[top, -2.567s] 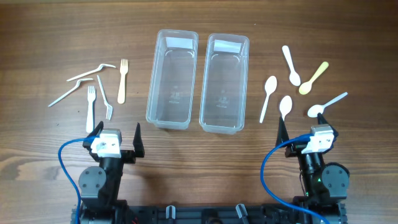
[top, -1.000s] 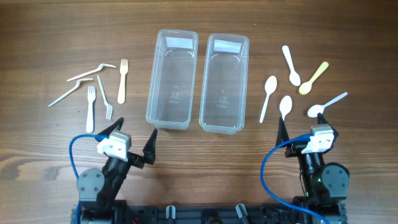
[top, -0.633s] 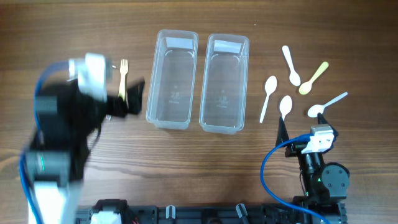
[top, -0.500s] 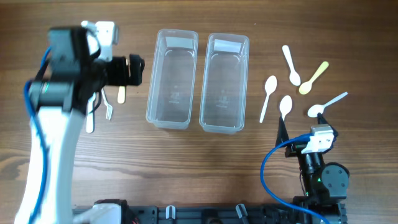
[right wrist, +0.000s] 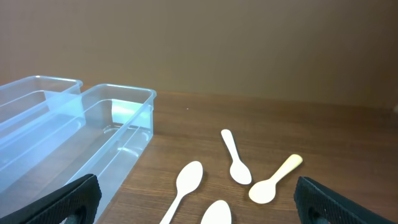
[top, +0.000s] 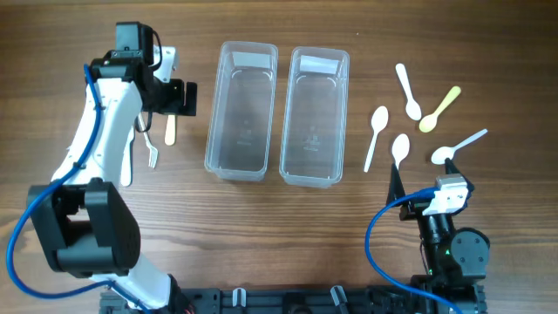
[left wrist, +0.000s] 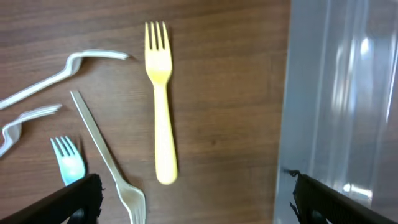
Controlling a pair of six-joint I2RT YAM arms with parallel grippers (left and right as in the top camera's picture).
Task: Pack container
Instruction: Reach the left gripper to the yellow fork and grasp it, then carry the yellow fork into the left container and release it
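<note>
Clear plastic: left tub (top: 241,131) & right tub (top: 314,131) side by side on bench (top: 261,235) centre. L pincer (top: 179,98) spread wide, holding nothing, above yellow fork (left wrist: 159,106). Left tub wall is close at fork's 3 o'clock; white forks (left wrist: 104,152) crowd its 9 o'clock. R pincer (top: 427,185) also spread wide, at bench's 5 o'clock. Spoons (top: 400,148) lie just beyond, at its 12 o'clock.

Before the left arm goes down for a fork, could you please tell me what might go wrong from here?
1. The left gripper hangs wide open over the yellow fork; a white fork lies close beside it, so the jaws might catch or knock both.
2. The left container stands right by one finger, which could strike its wall.
3. The yellow fork lies flat on the table, so the grip may slip.
</note>
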